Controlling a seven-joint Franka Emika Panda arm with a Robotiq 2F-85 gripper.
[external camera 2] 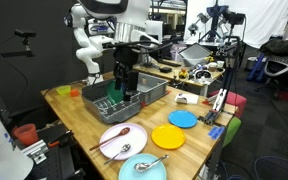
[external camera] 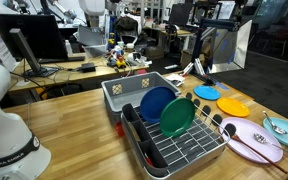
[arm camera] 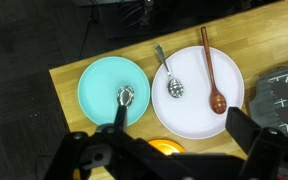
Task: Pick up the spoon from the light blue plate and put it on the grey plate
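Observation:
The light blue plate point(arm camera: 99, 85) lies on the wooden table, also seen in both exterior views point(external camera: 287, 133) point(external camera 2: 136, 170). The small silvery spoon point(arm camera: 124, 100) lies on it point(external camera 2: 150, 162) point(external camera: 281, 127). Beside it is the pale grey plate point(arm camera: 197, 110) point(external camera 2: 109, 135) point(external camera: 254, 132). It holds a second silvery spoon point(arm camera: 168, 74) and a longer dark brown utensil point(arm camera: 210, 72). My gripper point(arm camera: 164, 150) is open and empty, high above and apart from the plates. In an exterior view it point(external camera 2: 124, 85) hangs over the dish rack.
An orange plate point(arm camera: 162, 148) point(external camera: 232, 105) and a small bright blue plate point(external camera: 206, 92) point(external camera 2: 183, 119) lie near the two plates. The dish rack point(external camera: 184, 150) holds a dark blue plate point(external camera: 154, 102) and a green plate point(external camera: 176, 117). A grey bin point(external camera: 134, 88) stands behind it.

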